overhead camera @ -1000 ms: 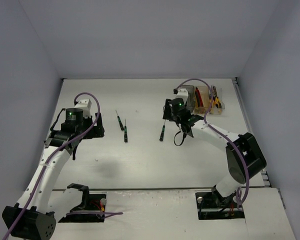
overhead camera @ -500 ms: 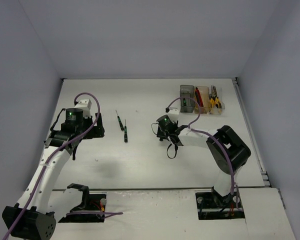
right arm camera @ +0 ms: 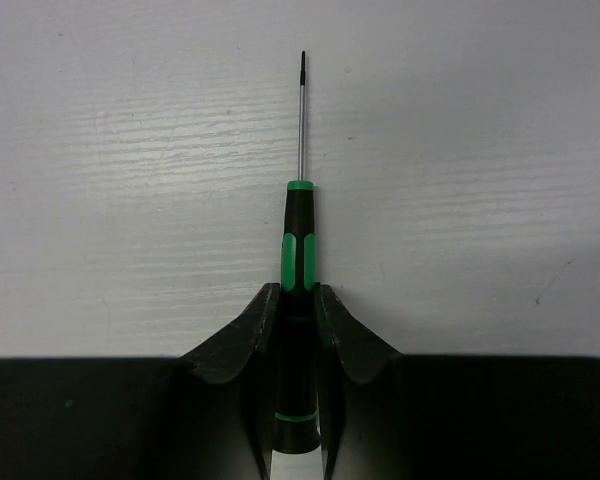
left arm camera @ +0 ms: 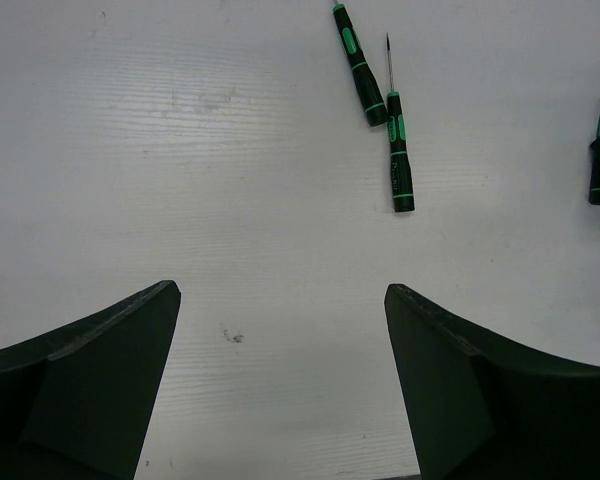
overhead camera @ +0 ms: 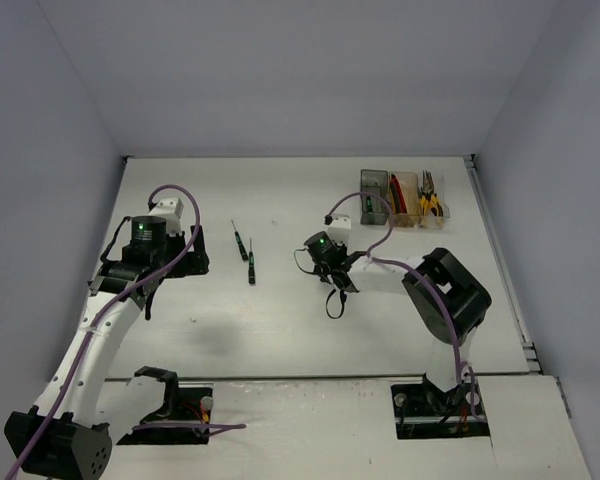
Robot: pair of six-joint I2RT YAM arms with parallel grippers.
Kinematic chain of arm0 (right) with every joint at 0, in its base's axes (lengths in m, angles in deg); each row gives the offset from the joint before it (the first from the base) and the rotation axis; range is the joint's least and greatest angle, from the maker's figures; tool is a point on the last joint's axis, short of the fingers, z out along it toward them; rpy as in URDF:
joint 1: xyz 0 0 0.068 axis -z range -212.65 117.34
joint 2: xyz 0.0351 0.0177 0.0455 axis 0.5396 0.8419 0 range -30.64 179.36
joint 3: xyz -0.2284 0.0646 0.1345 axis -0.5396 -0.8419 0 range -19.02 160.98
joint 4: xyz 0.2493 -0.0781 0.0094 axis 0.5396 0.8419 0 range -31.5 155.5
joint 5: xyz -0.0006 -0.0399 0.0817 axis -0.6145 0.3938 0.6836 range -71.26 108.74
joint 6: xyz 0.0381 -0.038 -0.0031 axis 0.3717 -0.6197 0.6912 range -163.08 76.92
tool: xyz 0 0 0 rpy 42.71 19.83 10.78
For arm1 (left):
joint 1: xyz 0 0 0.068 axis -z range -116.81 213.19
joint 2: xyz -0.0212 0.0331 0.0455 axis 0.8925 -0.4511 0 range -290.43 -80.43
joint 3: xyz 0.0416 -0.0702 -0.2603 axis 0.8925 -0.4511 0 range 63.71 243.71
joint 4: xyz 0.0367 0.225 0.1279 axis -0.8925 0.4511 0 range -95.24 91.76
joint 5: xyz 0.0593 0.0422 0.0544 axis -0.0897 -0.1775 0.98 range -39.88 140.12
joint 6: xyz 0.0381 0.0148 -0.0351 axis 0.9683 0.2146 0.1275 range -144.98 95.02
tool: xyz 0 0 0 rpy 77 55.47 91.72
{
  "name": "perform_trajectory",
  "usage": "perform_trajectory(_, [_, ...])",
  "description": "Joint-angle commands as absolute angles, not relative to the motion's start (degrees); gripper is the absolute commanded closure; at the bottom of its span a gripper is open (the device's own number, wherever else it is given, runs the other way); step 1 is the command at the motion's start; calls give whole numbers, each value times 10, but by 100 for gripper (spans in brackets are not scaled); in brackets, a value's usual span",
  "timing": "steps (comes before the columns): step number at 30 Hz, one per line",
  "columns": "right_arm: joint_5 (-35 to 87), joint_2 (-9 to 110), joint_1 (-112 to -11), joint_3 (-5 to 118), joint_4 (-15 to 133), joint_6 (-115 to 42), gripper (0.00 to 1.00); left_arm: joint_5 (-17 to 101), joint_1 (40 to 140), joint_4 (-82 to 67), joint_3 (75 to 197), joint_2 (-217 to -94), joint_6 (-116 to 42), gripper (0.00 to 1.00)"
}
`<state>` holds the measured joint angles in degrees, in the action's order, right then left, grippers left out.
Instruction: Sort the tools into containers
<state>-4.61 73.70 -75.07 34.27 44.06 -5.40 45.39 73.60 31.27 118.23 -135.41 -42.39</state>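
Observation:
My right gripper (right arm camera: 299, 295) is shut on the handle of a thin black-green screwdriver (right arm camera: 300, 240) that lies on the table, tip pointing away. In the top view this gripper (overhead camera: 325, 262) is at mid-table and hides the tool. Two more screwdrivers (overhead camera: 240, 242) (overhead camera: 251, 268) lie left of it, and they also show in the left wrist view (left arm camera: 360, 65) (left arm camera: 399, 150). My left gripper (left arm camera: 280, 380) is open and empty above bare table; in the top view it (overhead camera: 190, 252) is left of that pair. The dark grey bin (overhead camera: 374, 192), amber bin (overhead camera: 404, 178) and clear bin (overhead camera: 442, 222) stand at the back right.
A red knife (overhead camera: 395, 195) lies in the amber bin and yellow-black pliers (overhead camera: 430, 200) in the clear bin. Grey walls close the table at the back and both sides. The right arm's elbow (overhead camera: 445, 290) rises at right of centre.
My right gripper has moved from beside the grey bin down and left onto the lone screwdriver. The left arm and the other two screwdrivers have not moved.

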Motion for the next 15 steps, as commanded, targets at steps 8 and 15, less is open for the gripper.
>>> perform_trajectory(8, [-79, 654, -711, 433, 465, -297, 100, 451, 733, 285, 1186, -1351, -430, 19])
perform_trajectory(15, [14, 681, -577, 543, 459, -439, 100, 451, 732, 285, 1186, -1351, -429, 19])
